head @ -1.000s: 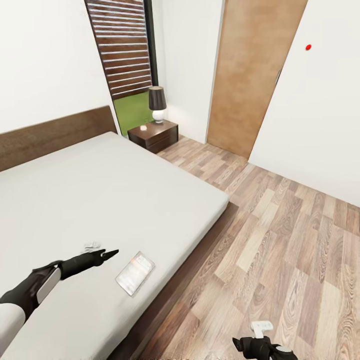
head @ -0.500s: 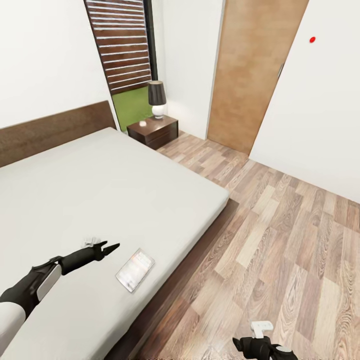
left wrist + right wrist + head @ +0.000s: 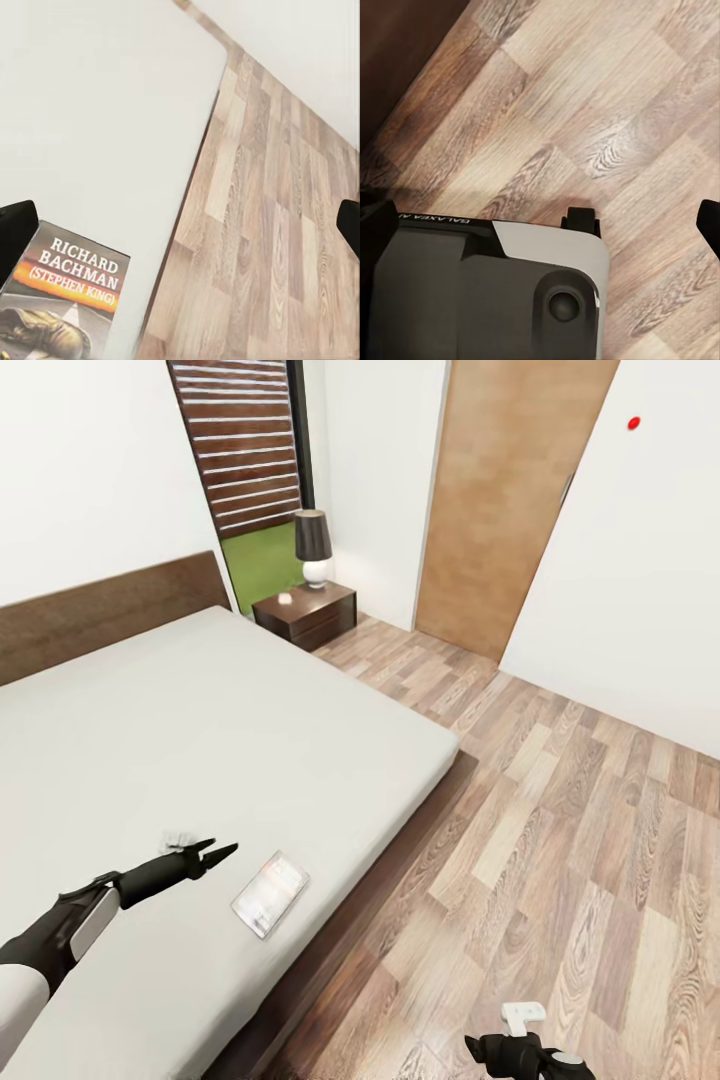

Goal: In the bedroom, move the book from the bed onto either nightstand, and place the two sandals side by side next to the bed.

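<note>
Fingers on the left gripper (image 3: 214,852) are spread apart with nothing between them, hovering over the bed (image 3: 220,730) just to the left of the book (image 3: 270,893). In the left wrist view the book (image 3: 64,304) lies flat, cover up, near the mattress edge, with the two dark fingertips (image 3: 16,225) well apart at the sides of the picture. So my read is the arm is lining up for the pick and hasn't touched anything yet.

What could go wrong: the book is thin and lies flush on a soft mattress, so the fingers could slide over the cover or shove it instead of getting under an edge. It's also close to the bed's side, so a push toward the floor (image 3: 560,840) could tip it off.

Moving right: the nightstand (image 3: 306,612) sits at the far corner of the bed with a lamp (image 3: 313,546) and a small white thing on top, well apart from the book. That means a drive along the bedside, and the free spot beside the lamp looks tight. The wooden door (image 3: 505,500) is beyond it.

Far right, low down, the right gripper (image 3: 510,1050) hangs over the floor by the robot's base (image 3: 487,292); its fingers are apart.
</note>
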### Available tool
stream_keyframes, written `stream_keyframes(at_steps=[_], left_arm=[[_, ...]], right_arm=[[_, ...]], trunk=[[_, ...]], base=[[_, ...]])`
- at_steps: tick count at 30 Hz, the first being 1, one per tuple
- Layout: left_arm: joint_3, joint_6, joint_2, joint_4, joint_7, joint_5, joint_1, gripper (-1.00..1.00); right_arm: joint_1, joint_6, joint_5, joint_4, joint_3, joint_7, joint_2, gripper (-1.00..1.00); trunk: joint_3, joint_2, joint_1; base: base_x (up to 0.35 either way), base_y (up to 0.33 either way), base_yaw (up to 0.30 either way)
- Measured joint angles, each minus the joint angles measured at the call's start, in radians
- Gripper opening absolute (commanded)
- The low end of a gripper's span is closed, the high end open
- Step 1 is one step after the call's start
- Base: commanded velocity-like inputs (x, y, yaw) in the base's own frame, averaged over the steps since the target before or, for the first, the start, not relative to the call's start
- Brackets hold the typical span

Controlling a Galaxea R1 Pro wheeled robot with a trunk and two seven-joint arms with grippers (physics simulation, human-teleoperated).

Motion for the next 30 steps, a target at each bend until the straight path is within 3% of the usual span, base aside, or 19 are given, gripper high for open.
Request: stream_keyframes(at_steps=[10,30], left_arm=[[0.005,0.002,0.0,0.002,-0.095,-0.002,0.0,1.0],[0.004,0.027,-0.001,0.001,-0.128,0.001,-0.001,1.0]], right_arm=[[0.0,0.0,0.0,0.0,0.001,0.0,0.0,1.0],[0.0,-0.001,0.0,0.0,0.001,0.001,0.001,1.0]], trunk=[[-0.016,0.0,0.0],[-0.049,0.0,0.0]], base=[[0.0,0.0,0.0],[0.0,0.0,0.0]])
